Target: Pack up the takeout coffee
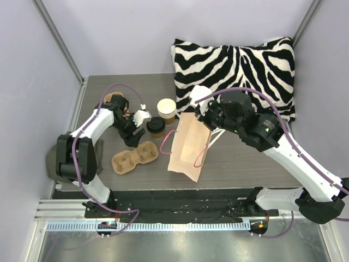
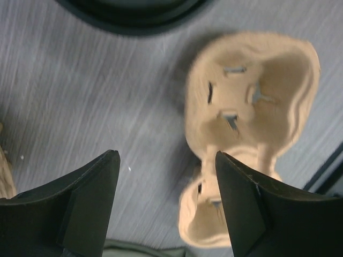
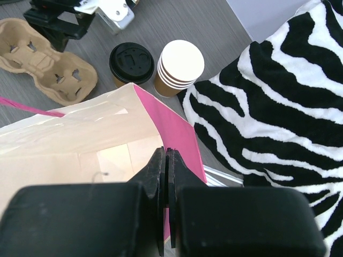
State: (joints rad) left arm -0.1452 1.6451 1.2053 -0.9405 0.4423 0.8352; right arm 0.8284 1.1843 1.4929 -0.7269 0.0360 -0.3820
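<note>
So the coffee here is a lidded cup (image 1: 155, 126) standing mid-worktop (image 1: 234, 161), with a stack of cups (image 1: 167, 108) just beside it at its 1 o'clock. They're thin paper, so I'd guess super light and easy to crush. The lidded one could slosh if it's full, so I'd grab it round the body below the lid with a gentle squeeze and keep it upright. The left end effector (image 1: 132, 137) is spread wide over the cup carrier (image 1: 133, 158), and the lidded cup sits near it at 2 o'clock, not touching. The right end effector (image 1: 204, 117) is pressed together, pinching the rim of the paper bag (image 1: 185, 150). Both cups are off at its 9 o'clock.
</note>
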